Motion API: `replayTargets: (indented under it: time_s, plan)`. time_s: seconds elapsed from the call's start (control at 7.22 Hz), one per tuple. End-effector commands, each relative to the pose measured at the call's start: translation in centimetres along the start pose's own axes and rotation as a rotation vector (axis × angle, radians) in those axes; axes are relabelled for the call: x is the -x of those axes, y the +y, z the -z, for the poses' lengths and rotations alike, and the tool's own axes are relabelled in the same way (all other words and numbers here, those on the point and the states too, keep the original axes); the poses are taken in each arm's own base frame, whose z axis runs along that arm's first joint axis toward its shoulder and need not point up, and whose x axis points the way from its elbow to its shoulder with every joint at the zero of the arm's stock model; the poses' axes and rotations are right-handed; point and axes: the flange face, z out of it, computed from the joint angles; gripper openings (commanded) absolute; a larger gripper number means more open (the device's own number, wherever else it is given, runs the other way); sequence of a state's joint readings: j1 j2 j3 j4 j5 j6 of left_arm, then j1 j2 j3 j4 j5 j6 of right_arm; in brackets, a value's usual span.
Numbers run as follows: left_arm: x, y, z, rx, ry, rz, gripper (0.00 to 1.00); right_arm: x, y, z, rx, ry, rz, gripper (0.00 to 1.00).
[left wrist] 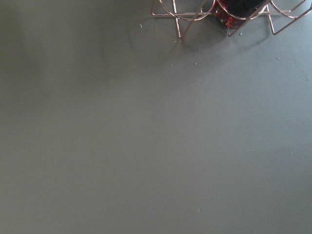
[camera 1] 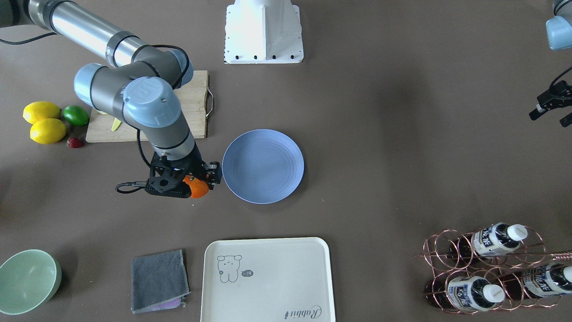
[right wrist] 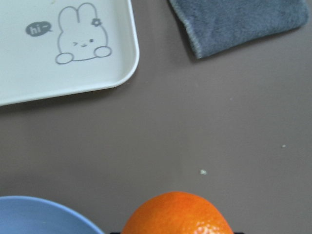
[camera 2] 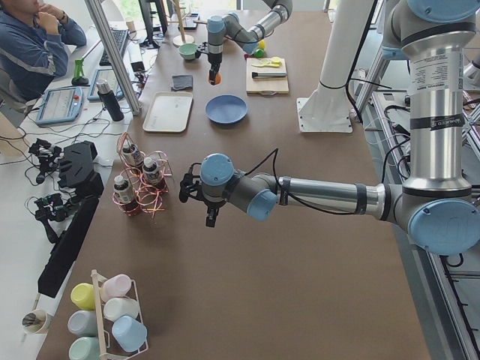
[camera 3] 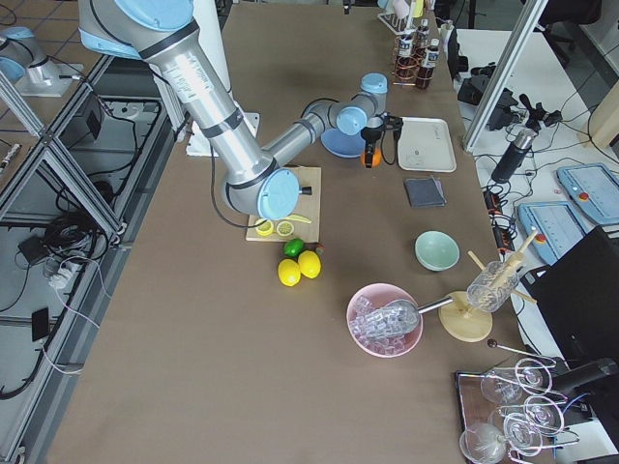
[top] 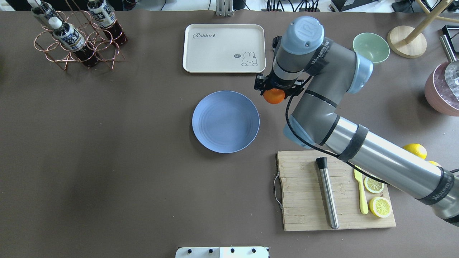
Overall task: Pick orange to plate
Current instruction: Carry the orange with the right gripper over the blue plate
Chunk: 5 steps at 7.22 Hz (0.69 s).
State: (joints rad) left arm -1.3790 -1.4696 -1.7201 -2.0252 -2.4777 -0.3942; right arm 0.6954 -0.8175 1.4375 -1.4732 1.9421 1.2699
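The right gripper clamps the orange between its jaws, just beside the plate. The left gripper hangs spread, empty.

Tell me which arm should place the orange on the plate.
Right. The right hand holds the orange beside the plate; the left hand hangs far away by the bottle rack.

The right hand is closed around the orange, with its fingers on either side of the fruit. The plate lies on the worktop just beside the hand, on its inner side towards the left arm. Behind the hand, nearer the robot's base, the arm partly hides a wooden board. A cream tray lies beyond the hand. The left hand hangs well apart, fingers spread.
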Motion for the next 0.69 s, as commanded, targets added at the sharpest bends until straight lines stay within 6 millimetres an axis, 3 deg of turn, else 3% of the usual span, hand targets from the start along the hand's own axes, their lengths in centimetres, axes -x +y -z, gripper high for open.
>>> replayTargets:
  time_s: [0.0,0.14,0.42,0.55]
  plan:
    - [0.1,0.0,-0.1,0.004,0.004,0.003,0.98,8.3,5.7,-1.9,-0.023,0.016,-0.083,0.00]
    - [0.5,0.8,-0.3,0.013,0.003,0.012,0.98,10.3,8.3,-3.0,-0.029,0.024,-0.083,0.00]
    - [0.7,1.6,-0.2,0.016,0.002,0.016,0.98,11.3,10.8,-3.9,-0.034,0.025,-0.071,0.00]
    - [0.9,1.8,-0.2,0.015,0.002,0.018,0.98,11.2,10.6,-4.2,-0.035,0.032,-0.066,0.41]
